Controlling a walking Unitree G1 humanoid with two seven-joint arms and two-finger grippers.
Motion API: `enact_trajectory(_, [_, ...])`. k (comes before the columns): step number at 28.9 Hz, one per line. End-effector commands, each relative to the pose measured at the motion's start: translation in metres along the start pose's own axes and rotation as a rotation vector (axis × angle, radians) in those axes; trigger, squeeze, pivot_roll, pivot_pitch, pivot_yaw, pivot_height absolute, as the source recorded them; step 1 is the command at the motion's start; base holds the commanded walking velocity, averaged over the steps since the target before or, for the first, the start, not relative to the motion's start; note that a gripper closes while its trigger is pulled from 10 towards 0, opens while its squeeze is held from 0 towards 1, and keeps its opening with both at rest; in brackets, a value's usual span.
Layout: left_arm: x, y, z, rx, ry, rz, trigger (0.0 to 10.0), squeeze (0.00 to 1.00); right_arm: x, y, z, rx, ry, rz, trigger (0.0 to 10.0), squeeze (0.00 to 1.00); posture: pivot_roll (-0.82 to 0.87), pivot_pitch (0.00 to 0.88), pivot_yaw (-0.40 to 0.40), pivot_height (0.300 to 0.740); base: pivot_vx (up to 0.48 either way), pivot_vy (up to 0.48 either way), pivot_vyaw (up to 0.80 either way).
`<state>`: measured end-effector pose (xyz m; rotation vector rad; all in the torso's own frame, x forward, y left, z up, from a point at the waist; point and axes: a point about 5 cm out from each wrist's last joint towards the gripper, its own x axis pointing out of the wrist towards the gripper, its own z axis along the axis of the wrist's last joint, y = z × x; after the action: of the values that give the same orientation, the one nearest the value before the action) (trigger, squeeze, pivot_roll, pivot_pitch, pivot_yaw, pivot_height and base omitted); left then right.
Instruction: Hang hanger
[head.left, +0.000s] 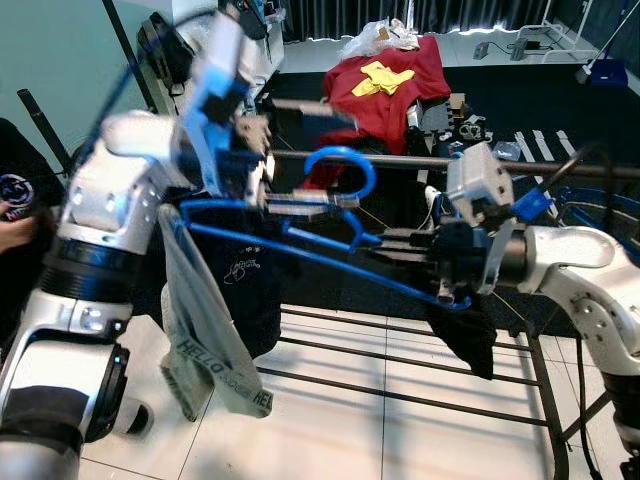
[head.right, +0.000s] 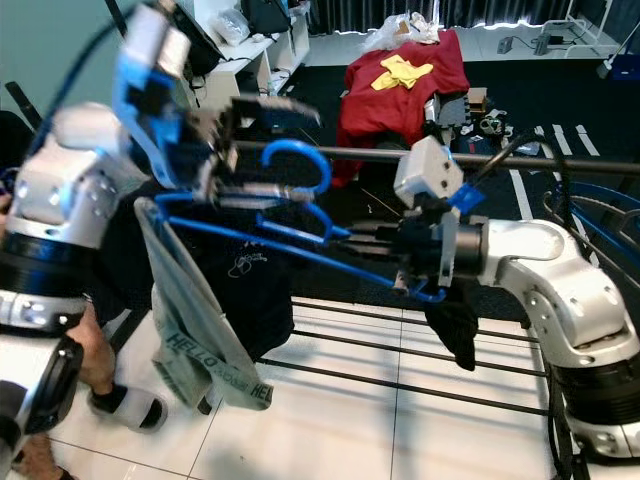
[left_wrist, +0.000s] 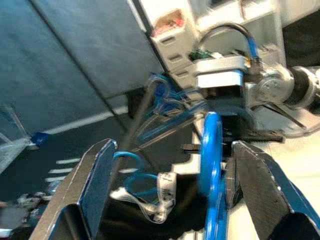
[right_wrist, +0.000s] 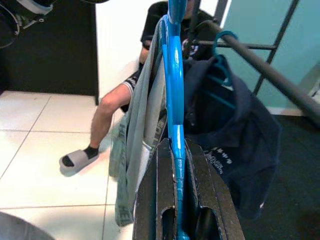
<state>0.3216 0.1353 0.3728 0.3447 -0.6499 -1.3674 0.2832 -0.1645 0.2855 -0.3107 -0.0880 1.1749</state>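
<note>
A blue hanger (head.left: 300, 250) carries a grey garment (head.left: 205, 340) printed "HELLO". Its hook (head.left: 345, 165) curls at the dark rail (head.left: 560, 170) of a drying rack; I cannot tell whether it rests on the rail. My left gripper (head.left: 350, 160) is open, one finger above the hook and one below. In the left wrist view the hook (left_wrist: 211, 150) stands between the spread fingers (left_wrist: 95, 185). My right gripper (right_wrist: 176, 155) is shut on the hanger's right shoulder, its fingers lying along the blue bar (right_wrist: 175, 90).
A dark navy garment (head.left: 240, 270) hangs on a teal hanger (right_wrist: 220, 75) on the same rail. Lower rack bars (head.left: 400, 360) cross above the white tiled floor. A person's leg (right_wrist: 107, 110) in a grey sandal is at the left. A red cloth (head.left: 385, 85) lies beyond.
</note>
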Motion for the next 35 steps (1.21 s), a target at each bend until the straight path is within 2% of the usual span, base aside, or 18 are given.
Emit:
enact_trajectory(1, [-0.012, 0.009, 0.011, 0.019, -0.017, 0.063, 10.0, 1.00, -0.001, 0.002, 0.007, -0.011, -0.042, -0.005, 0.0, 0.00, -0.09, 0.000, 0.077, 0.740, 0.000, 0.000, 0.00])
enact_trajectory(4, [-0.051, 0.031, 0.026, -0.012, -0.176, 0.375, 10.0, 1.00, -0.017, -0.001, 0.014, -0.023, -0.080, -0.092, 0.0, 0.00, -0.09, 0.000, 0.080, 0.740, 0.000, 0.000, 0.00])
enact_trajectory(5, [-0.051, 0.031, 0.026, -0.012, -0.176, 0.375, 10.0, 1.00, -0.017, -0.001, 0.014, -0.023, -0.080, -0.092, 0.0, 0.00, -0.09, 0.000, 0.080, 0.740, 0.000, 0.000, 0.00])
enact_trajectory(7, [-0.069, 0.033, 0.016, -0.043, -0.185, 0.496, 10.0, 1.00, -0.025, -0.002, 0.017, -0.032, -0.087, -0.123, 0.0, 0.00, -0.09, 0.000, 0.082, 0.740, 0.000, 0.000, 0.00])
enact_trajectory(8, [-0.069, 0.033, 0.016, -0.043, -0.185, 0.496, 10.0, 1.00, -0.025, -0.002, 0.017, -0.032, -0.087, -0.123, 0.0, 0.00, -0.09, 0.000, 0.082, 0.740, 0.000, 0.000, 0.00])
enact_trajectory(9, [-0.082, 0.020, -0.014, -0.116, -0.109, 0.533, 10.0, 0.00, -0.034, -0.005, 0.022, -0.047, -0.082, -0.155, 0.0, 0.00, -0.11, 0.000, 0.090, 0.740, 0.000, 0.000, 0.00])
enact_trajectory(10, [-0.085, 0.013, -0.027, -0.161, -0.083, 0.538, 10.0, 0.00, -0.039, -0.006, 0.024, -0.056, -0.080, -0.166, 0.0, 0.00, -0.11, 0.000, 0.090, 0.740, 0.000, 0.000, 0.00])
enact_trajectory(13, [-0.085, 0.013, -0.027, -0.161, -0.083, 0.538, 10.0, 0.00, -0.039, -0.006, 0.024, -0.056, -0.080, -0.166, 0.0, 0.00, -0.11, 0.000, 0.090, 0.740, 0.000, 0.000, 0.00])
enact_trajectory(14, [-0.087, 0.008, -0.034, -0.190, -0.068, 0.541, 10.0, 0.00, -0.042, -0.007, 0.026, -0.061, -0.078, -0.172, 0.0, 0.00, -0.11, 0.000, 0.090, 0.740, 0.000, 0.000, 0.00])
enact_trajectory(17, [-0.081, -0.008, -0.055, -0.265, -0.044, 0.521, 10.0, 0.00, -0.046, -0.007, 0.030, -0.075, -0.074, -0.178, 0.0, 0.00, -0.11, 0.000, 0.093, 0.740, 0.000, 0.000, 0.00])
enact_trajectory(19, [-0.081, -0.008, -0.055, -0.265, -0.044, 0.521, 10.0, 0.00, -0.046, -0.007, 0.030, -0.075, -0.074, -0.178, 0.0, 0.00, -0.11, 0.000, 0.093, 0.740, 0.000, 0.000, 0.00])
enact_trajectory(21, [-0.070, -0.024, -0.077, -0.334, -0.029, 0.520, 10.0, 0.00, -0.048, -0.008, 0.033, -0.085, -0.076, -0.185, 0.0, 0.00, -0.11, 0.000, 0.093, 0.740, 0.000, 0.000, 0.00])
enact_trajectory(25, [-0.066, -0.028, -0.084, -0.350, -0.020, 0.521, 10.0, 0.00, -0.049, -0.008, 0.033, -0.087, -0.077, -0.187, 0.0, 0.00, -0.11, 0.000, 0.093, 0.740, 0.000, 0.000, 0.00])
enact_trajectory(28, [-0.046, -0.045, -0.111, -0.393, 0.028, 0.581, 10.0, 0.00, -0.048, -0.007, 0.037, -0.098, -0.086, -0.179, 0.0, 0.00, -0.11, 0.000, 0.092, 0.740, 0.000, 0.000, 0.00])
enact_trajectory(29, [-0.046, -0.045, -0.111, -0.393, 0.028, 0.581, 10.0, 0.00, -0.048, -0.007, 0.037, -0.098, -0.086, -0.179, 0.0, 0.00, -0.11, 0.000, 0.092, 0.740, 0.000, 0.000, 0.00])
enact_trajectory(30, [-0.042, -0.049, -0.122, -0.386, 0.079, 0.635, 10.0, 0.00, -0.048, -0.007, 0.039, -0.102, -0.093, -0.173, 0.0, 0.00, -0.11, 0.000, 0.091, 0.740, 0.000, 0.000, 0.00])
enact_trajectory(33, [-0.041, -0.052, -0.129, -0.376, 0.114, 0.669, 10.0, 0.00, -0.048, -0.007, 0.040, -0.105, -0.096, -0.169, 0.0, 0.00, -0.11, 0.000, 0.091, 0.740, 0.000, 0.000, 0.00])
enact_trajectory(35, [-0.052, -0.049, -0.134, -0.354, 0.163, 0.763, 10.0, 0.00, -0.048, -0.006, 0.042, -0.109, -0.103, -0.158, 0.0, 0.00, -0.12, 0.000, 0.090, 0.740, 0.000, 0.000, 0.00])
